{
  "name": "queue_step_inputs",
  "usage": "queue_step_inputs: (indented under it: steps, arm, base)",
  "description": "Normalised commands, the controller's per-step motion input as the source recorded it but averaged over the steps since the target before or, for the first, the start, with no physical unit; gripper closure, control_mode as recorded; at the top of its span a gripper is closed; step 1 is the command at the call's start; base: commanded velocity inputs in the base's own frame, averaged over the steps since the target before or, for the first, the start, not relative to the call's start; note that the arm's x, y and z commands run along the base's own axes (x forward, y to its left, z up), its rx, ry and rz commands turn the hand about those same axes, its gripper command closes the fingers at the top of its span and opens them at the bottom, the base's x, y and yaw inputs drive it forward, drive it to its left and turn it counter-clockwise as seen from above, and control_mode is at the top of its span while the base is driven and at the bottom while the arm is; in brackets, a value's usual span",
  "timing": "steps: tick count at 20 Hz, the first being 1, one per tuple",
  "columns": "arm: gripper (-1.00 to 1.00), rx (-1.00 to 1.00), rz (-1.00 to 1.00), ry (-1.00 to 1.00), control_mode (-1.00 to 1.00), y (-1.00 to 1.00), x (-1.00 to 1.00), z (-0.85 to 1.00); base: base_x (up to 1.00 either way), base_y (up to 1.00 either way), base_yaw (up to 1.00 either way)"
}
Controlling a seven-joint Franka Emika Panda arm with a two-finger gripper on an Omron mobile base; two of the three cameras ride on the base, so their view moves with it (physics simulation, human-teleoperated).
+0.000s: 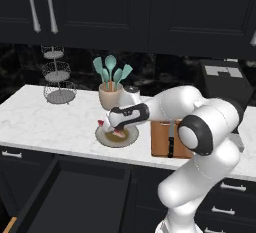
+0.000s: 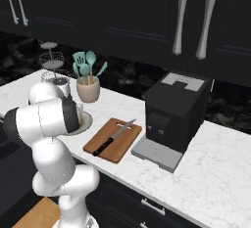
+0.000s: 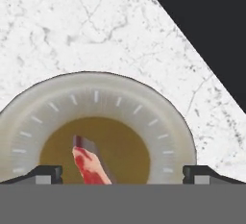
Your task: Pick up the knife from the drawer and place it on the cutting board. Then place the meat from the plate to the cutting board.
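Note:
The round beige plate (image 3: 144,104) lies right under my gripper (image 3: 122,174). The red-pink meat (image 3: 89,166) rests on the plate's brown centre. It sits between the wide-apart fingertips (image 3: 48,174), a little nearer the left one, and the gripper is open. From the left base, my gripper (image 1: 113,129) hangs low over the plate (image 1: 107,140) and the meat (image 1: 118,134). The knife (image 2: 113,138) lies diagonally on the orange-brown cutting board (image 2: 122,148), to the right of the plate (image 2: 87,121). The arm hides part of the board (image 1: 161,139). The black drawer (image 1: 82,194) stands pulled out below the counter.
A beige cup of teal utensils (image 1: 110,93) stands just behind the plate, and a wire tiered rack (image 1: 58,79) stands farther left. A black coffee machine (image 2: 176,112) sits right of the board. The counter's front edge (image 3: 192,40) runs close beside the plate.

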Motion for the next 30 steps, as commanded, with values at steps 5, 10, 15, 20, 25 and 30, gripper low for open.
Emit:
queue_step_inputs:
  steps: [5,10,15,20,25,30]
  arm:
    - [-1.00,-0.03,0.00,0.06,-1.00,0.00,0.29,-0.26]
    - [-1.00,-0.05,0.00,0.00,-1.00,-0.01,0.31,-0.30]
    - [-1.00,-0.08,0.02,0.06,-1.00,0.00,0.20,-0.36]
    - [-1.00,-0.08,0.04,0.09,-1.00,0.00,0.20,-0.40]
    - [1.00,-0.04,0.06,0.01,-1.00,0.00,0.12,-0.22]
    - [1.00,-0.06,0.07,0.01,-1.00,-0.01,0.02,-0.34]
  base:
    - [0.00,0.00,0.00]
    - [0.00,0.00,0.00]
    - [0.00,0.00,0.00]
    - [0.00,0.00,0.00]
    - [0.00,0.00,0.00]
    - [0.00,0.00,0.00]
